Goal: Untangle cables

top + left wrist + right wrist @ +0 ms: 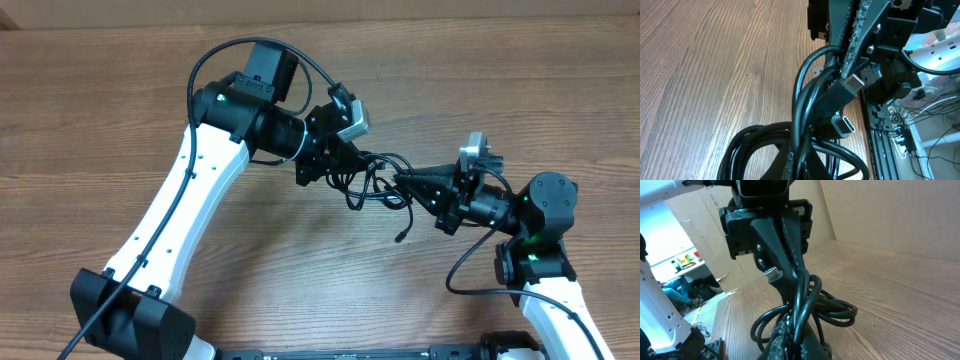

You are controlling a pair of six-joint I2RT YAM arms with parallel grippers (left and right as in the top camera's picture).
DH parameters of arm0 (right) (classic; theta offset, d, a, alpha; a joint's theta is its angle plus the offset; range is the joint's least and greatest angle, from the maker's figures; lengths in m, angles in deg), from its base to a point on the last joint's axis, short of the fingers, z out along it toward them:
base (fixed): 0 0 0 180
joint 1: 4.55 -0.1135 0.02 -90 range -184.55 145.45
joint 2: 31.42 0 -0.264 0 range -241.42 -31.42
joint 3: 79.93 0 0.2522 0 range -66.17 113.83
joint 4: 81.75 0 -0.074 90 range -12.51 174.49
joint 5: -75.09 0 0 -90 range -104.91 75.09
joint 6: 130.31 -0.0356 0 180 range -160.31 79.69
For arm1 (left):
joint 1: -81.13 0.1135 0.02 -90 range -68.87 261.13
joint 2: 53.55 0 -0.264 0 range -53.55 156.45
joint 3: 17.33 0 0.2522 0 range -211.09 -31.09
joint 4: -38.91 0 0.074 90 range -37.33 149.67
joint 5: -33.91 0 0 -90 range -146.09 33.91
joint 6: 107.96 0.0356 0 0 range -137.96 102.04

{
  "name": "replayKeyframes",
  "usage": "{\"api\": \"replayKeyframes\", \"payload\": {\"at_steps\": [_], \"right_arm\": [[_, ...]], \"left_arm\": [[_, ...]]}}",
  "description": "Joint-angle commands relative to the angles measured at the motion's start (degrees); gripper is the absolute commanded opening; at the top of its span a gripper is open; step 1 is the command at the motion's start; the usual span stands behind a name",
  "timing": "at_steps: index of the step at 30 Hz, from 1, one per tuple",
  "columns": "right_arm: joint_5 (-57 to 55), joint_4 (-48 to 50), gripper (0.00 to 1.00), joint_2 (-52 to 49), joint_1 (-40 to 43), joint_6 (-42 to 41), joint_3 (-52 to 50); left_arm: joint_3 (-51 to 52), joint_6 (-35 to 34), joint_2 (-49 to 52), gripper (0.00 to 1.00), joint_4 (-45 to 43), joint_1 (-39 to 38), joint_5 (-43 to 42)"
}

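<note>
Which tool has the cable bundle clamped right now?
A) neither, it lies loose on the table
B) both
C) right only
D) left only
B: the left tool and the right tool are each shut on the black cable bundle, one from either side.

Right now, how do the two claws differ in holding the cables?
The left claw grips the left end of the cables; the right claw grips the right end. The left claw's arm stretches long across the table; the right claw's arm is folded short. Both are shut on the same tangle.
</note>
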Motion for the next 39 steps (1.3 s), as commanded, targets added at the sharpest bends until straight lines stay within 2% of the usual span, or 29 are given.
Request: {"api": "replayKeyframes", "payload": {"at_steps": [1, 4, 5, 6, 7, 9, 20, 26, 31, 32, 33, 34, 36, 39], "right_arm": [[0.8, 0.4, 0.04, -0.1, 0.0, 0.2, 1.3], [0.8, 0.5, 0.04, -0.1, 0.0, 0.1, 1.3], [0.8, 0.5, 0.04, -0.1, 0.0, 0.1, 1.3], [0.7, 0.5, 0.04, -0.1, 0.0, 0.2, 1.3], [0.3, 0.4, 0.04, -0.1, 0.0, 0.1, 1.3], [0.1, 0.5, 0.04, -0.1, 0.1, 0.2, 1.3], [-6.3, -2.4, 0.04, -0.1, 0.1, 0.0, 1.3], [-12.9, -3.0, 0.04, -0.2, 0.1, -4.7, 1.3], [-17.7, -2.4, 0.04, -0.2, 0.1, -10.6, 1.3], [-18.1, -1.7, 0.04, -0.2, 0.1, -12.0, 1.3], [-18.6, -0.4, 0.04, -0.2, 0.1, -14.6, 1.3], [-19.1, 1.4, 0.04, -0.2, 0.1, -17.7, 1.3], [-19.5, 4.5, 0.04, -0.2, 0.1, -23.0, 1.3], [-19.5, 7.6, 0.04, -0.2, 0.1, -28.4, 1.3]], "left_arm": [[-1.6, -1.2, 0.2, 0.04, -0.4, -0.3, -0.9], [-1.6, -1.2, 0.2, 0.06, -0.3, -0.3, -0.2], [-1.6, -1.2, 0.2, 0.12, -0.3, -0.3, -0.2], [-1.6, -1.2, 0.2, 0.25, -0.3, -0.3, -0.1], [-1.6, -1.2, 0.2, 0.55, -0.2, -0.3, -0.1], [-1.6, -1.2, 0.2, 1.0, 0.4, -0.3, 0.3], [-1.7, -0.9, -0.1, 1.0, 3.0, -0.3, 0.2], [-1.8, 0.5, -1.4, 1.0, 3.1, -0.3, 0.2], [-1.8, 1.9, -2.3, 0.88, 3.5, -0.5, -0.1], [-1.8, 2.3, -2.3, 0.82, 3.5, -0.5, -0.4], [-1.8, 3.0, -2.3, 0.64, 3.5, -0.6, -1.0], [-1.8, 3.5, -2.3, 0.55, 3.5, -0.6, -1.4], [-1.8, 5.0, -2.3, 0.54, 3.5, -0.8, -3.1], [-1.8, 9.4, -2.3, 0.58, 3.5, -0.8, -8.9]]}}
